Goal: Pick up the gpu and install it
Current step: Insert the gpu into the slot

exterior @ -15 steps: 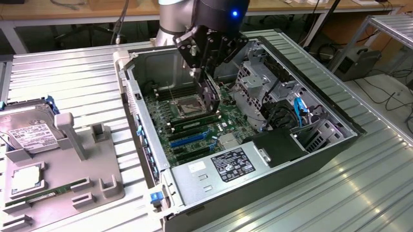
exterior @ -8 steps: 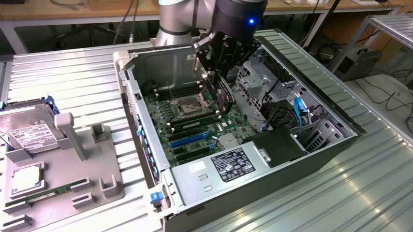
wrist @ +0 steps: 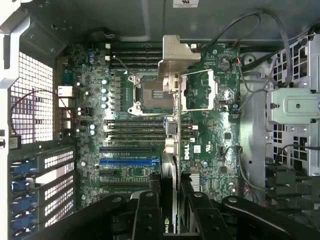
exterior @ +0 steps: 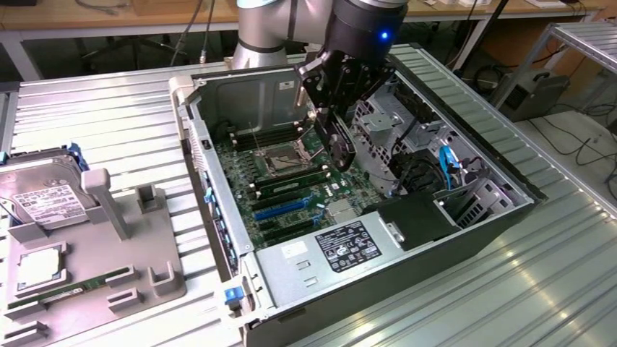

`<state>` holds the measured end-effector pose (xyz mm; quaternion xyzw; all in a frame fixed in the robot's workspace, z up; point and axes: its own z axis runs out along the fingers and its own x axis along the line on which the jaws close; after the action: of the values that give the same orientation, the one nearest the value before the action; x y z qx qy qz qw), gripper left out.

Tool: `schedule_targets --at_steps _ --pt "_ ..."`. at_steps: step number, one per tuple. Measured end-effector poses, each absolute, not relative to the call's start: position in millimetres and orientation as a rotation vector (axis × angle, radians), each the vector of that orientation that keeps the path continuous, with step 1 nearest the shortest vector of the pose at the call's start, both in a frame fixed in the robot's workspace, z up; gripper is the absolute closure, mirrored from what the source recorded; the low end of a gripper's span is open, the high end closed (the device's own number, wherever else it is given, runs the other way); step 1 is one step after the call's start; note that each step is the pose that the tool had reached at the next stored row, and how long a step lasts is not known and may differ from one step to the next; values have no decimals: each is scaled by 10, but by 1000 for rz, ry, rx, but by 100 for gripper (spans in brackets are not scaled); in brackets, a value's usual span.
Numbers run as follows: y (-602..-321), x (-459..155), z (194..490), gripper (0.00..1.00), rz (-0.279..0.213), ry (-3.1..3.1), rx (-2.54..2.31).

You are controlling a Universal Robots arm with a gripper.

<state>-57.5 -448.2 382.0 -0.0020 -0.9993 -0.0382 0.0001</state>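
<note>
Black on black: gripping gpu (wrist: 170,150) edge-on in closed hand (wrist: 170,212) above motherboard (wrist: 125,115). Judged light, stiff, fragile; best taken by flat faces near top edge.

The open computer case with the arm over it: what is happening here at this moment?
The robot arm's gripper is shut on the gpu, a thin black card with a silver bracket. It holds the card on edge inside the open computer case, above the motherboard. The card is not yet seated in a slot. On the exterior view's left, a grey tray holds a hard drive.
</note>
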Motion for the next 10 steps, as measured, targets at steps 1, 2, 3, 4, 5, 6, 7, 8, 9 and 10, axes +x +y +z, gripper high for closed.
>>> schedule_targets --at_steps 1,2,3,4,5,6,7,8,9,10 --pt "-4482 -575 3821 74 -120 -3139 -6" --pt "-4482 -575 3820 74 -120 -3139 -6" --pt "-4482 -575 3821 74 -120 -3139 -6" --pt "-4482 -575 3820 74 -120 -3139 -6" --pt "-4482 -575 3820 74 -120 -3139 -6" --pt "-4482 -575 3820 74 -120 -3139 -6" --pt "-4482 -575 3820 74 -120 -3139 -6" --pt "-4482 -575 3820 74 -120 -3139 -6" --pt "-4482 -575 3820 74 -120 -3139 -6" --pt "-4482 -575 3820 74 -120 -3139 -6"
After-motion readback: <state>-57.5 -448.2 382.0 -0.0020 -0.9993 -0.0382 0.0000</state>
